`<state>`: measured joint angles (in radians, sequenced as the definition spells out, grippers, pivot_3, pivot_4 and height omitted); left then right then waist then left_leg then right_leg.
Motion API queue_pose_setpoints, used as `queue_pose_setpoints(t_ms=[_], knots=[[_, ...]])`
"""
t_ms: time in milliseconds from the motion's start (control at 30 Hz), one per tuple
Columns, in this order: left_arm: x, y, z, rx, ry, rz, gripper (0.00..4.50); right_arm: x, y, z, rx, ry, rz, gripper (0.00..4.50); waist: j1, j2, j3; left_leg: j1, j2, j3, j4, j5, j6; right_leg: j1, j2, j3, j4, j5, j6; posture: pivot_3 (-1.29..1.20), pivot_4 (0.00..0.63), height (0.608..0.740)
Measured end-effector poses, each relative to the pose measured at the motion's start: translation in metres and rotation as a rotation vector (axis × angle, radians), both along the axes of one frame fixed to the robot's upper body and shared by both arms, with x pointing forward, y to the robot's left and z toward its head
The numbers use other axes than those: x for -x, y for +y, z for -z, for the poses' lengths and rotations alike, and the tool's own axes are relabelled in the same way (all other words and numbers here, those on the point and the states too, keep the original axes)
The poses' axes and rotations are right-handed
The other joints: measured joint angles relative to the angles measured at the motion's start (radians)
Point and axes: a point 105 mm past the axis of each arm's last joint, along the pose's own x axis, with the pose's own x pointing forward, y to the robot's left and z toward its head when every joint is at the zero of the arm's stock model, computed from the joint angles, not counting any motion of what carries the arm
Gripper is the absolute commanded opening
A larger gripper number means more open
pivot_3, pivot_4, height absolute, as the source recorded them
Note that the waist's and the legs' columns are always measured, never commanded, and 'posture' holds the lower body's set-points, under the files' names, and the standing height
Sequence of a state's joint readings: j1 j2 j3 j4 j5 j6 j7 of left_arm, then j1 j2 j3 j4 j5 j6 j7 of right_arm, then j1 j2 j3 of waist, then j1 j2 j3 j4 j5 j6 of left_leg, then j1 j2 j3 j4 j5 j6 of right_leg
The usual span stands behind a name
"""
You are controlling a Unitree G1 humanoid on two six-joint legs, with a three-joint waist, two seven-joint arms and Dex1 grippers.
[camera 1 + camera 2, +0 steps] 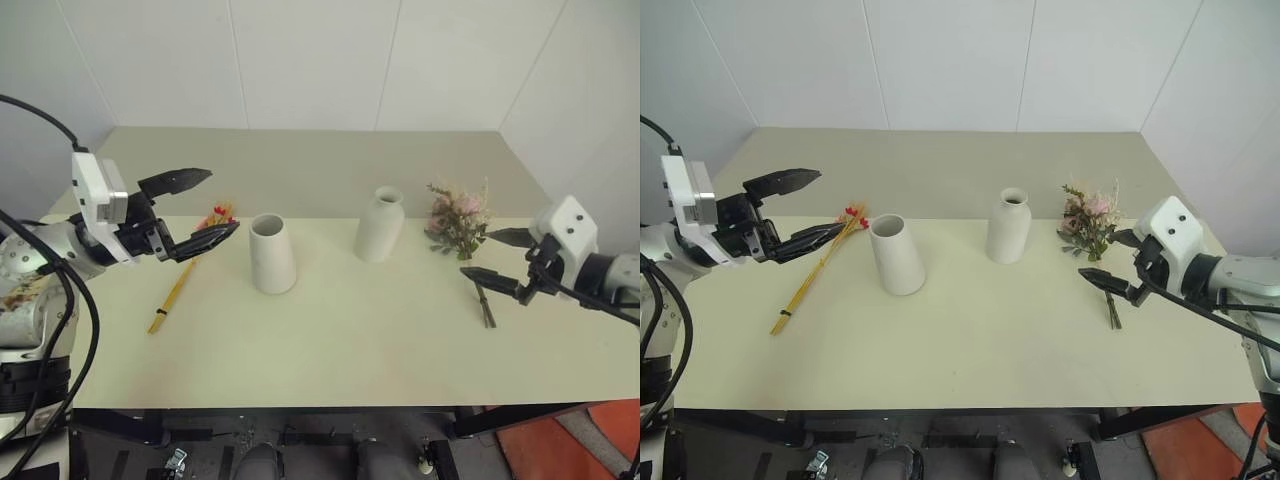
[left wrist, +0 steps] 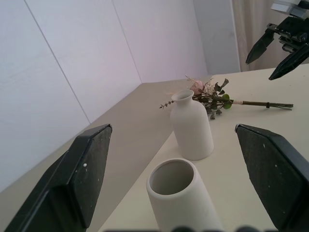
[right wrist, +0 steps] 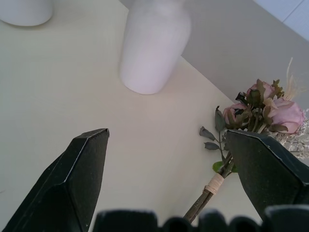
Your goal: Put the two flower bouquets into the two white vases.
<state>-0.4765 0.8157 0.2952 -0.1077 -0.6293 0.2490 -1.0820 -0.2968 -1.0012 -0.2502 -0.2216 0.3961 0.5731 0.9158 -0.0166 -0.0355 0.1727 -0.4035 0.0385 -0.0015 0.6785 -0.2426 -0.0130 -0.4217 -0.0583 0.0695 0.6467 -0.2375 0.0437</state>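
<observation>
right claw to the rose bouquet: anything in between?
Nothing visible. The right claw is open and hovers over the stems of the rose bouquet, which lies flat on the table. The bottle-shaped vase stands apart, further toward the robot's left, off that path.

Both head views look forward and down over the table (image 1: 330, 350) from above, sharing nearly the whole scene (slightly offset sideways), while each wrist camera sits low and close, facing the bottle-shaped vase (image 2: 191, 126) from opposite sides.
</observation>
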Motion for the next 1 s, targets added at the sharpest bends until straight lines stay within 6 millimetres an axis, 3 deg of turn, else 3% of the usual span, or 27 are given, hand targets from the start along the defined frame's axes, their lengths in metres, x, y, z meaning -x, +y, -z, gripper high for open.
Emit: queue_pose_setpoints(t_ms=[367, 500, 633, 800, 1000], knots=[[0.001, -0.001, 0.001, -0.006, 0.012, 0.004, 4.47, 0.0, -0.002, 0.0, 0.003, 0.009, 0.002, 4.5, 0.0, 0.0, 0.0, 0.0, 0.0, 0.0, 0.0, 0.0, 0.0, 0.0, 0.0, 0.0, 0.0, 0.0, 0.0, 0.0, 0.15, 0.74], [0.001, -0.004, 0.0, 0.001, 0.006, 0.01, 4.47, -0.007, -0.009, -0.001, -0.024, 0.04, 0.087, 4.5, -0.001, 0.0, 0.0, 0.0, 0.0, 0.0, 0.0, 0.0, 0.0, 0.0, 0.0, 0.0, 0.0, 0.0, 0.0, 0.0, 0.15, 0.74], [-0.002, -0.039, -0.01, 0.018, -0.038, 0.13, 4.47, -0.029, -0.015, -0.001, -0.034, 0.127, 0.209, 4.5, 0.003, 0.0, 0.0, 0.0, -0.001, 0.0, 0.001, 0.0, 0.0, 0.001, 0.0, 0.0, 0.0, 0.001, 0.0, 0.0, 0.15, 0.74], [-0.015, -0.083, -0.01, -0.047, -0.05, 0.218, 4.47, -0.067, -0.02, 0.025, 0.006, 0.273, 0.378, 4.5, -0.002, 0.0, 0.0, -0.002, -0.001, 0.0, 0.0, 0.0, 0.0, -0.002, 0.0, 0.001, -0.001, 0.001, 0.0, 0.0, 0.15, 0.74], [-0.021, -0.098, -0.003, -0.064, -0.041, 0.246, 4.47, -0.087, -0.031, 0.052, 0.052, 0.393, 0.503, 4.5, -0.01, 0.0, 0.0, -0.004, -0.001, 0.0, 0.0, 0.0, 0.0, -0.004, -0.001, 0.001, -0.002, 0.001, 0.0, 0.0, 0.15, 0.74]])
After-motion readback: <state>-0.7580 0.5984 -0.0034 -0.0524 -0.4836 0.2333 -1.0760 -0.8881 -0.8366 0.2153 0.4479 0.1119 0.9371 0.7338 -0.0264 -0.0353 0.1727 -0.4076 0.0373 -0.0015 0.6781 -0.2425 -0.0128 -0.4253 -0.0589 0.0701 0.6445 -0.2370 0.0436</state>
